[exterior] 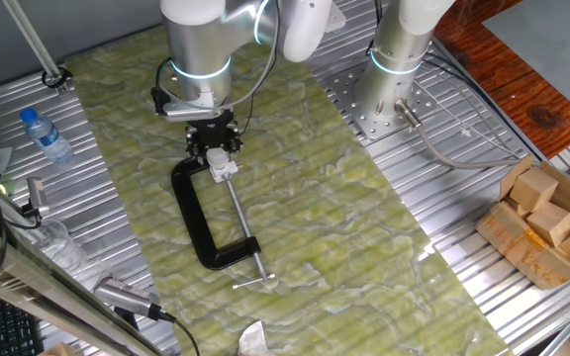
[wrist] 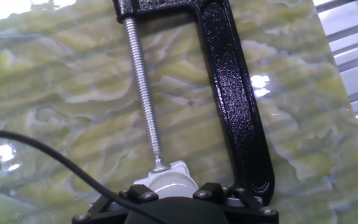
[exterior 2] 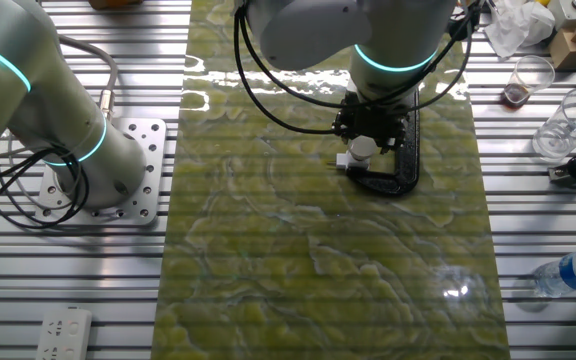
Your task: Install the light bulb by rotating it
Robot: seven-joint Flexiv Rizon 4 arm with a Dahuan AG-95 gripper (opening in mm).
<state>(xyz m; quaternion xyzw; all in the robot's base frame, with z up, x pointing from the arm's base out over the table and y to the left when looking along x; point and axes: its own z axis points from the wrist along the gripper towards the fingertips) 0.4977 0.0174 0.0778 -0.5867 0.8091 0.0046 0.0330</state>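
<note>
The light bulb (wrist: 166,181) is small, white and rounded. It sits in a white socket at the tip of the long steel screw (wrist: 143,87) of a black C-clamp (wrist: 229,81) that lies flat on the green mat (exterior: 364,247). My gripper (wrist: 175,194) stands straight over the bulb, with one black fingertip (wrist: 138,193) on each side, touching it. In one fixed view the bulb (exterior: 222,161) shows just under the gripper (exterior: 214,148), at the far end of the clamp (exterior: 194,222). In the other fixed view the bulb (exterior 2: 360,150) shows below the gripper (exterior 2: 370,135). No orange mark shows on the bulb.
A second arm's base (exterior: 394,89) is bolted at the mat's far edge. A water bottle (exterior: 46,135) lies to the left. A box of wooden blocks (exterior: 547,222) sits at the right. Plastic cups (exterior 2: 568,125) and a power strip (exterior 2: 63,335) lie on the slatted table.
</note>
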